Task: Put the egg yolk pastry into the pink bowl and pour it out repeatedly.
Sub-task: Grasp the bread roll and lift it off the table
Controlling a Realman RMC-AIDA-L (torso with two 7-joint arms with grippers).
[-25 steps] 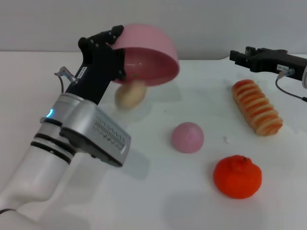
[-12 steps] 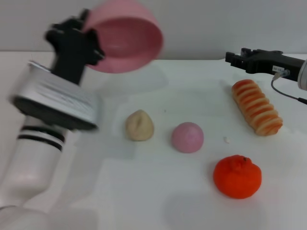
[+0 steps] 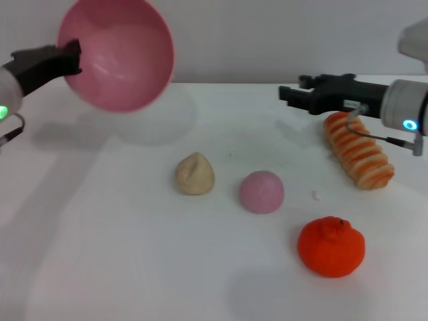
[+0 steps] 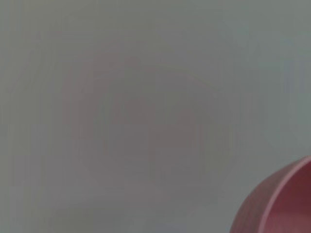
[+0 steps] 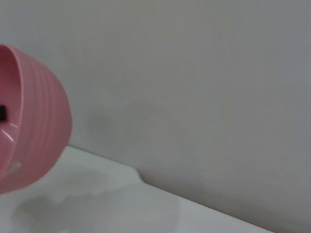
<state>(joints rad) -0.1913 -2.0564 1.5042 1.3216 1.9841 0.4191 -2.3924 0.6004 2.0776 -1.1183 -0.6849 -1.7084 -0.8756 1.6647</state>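
The egg yolk pastry (image 3: 194,174), a pale beige dome, lies on the white table (image 3: 134,254) near the middle. The pink bowl (image 3: 117,53) hangs high at the far left, tipped on its side, its empty inside facing me. My left gripper (image 3: 72,57) is shut on the bowl's left rim. A slice of that bowl shows in the left wrist view (image 4: 282,204), and its ribbed outside shows in the right wrist view (image 5: 29,131). My right gripper (image 3: 289,93) reaches in from the right, above the table, well right of the pastry.
A pink-mauve ball (image 3: 261,192) sits just right of the pastry. A ridged orange-striped bread roll (image 3: 359,150) lies under the right arm. An orange tangerine (image 3: 331,246) rests at the front right, with a small white crumb (image 3: 314,195) behind it.
The pastry dropped from the tipped bowl onto the table. My left arm then swung the bowl far left. My right gripper slid leftward.
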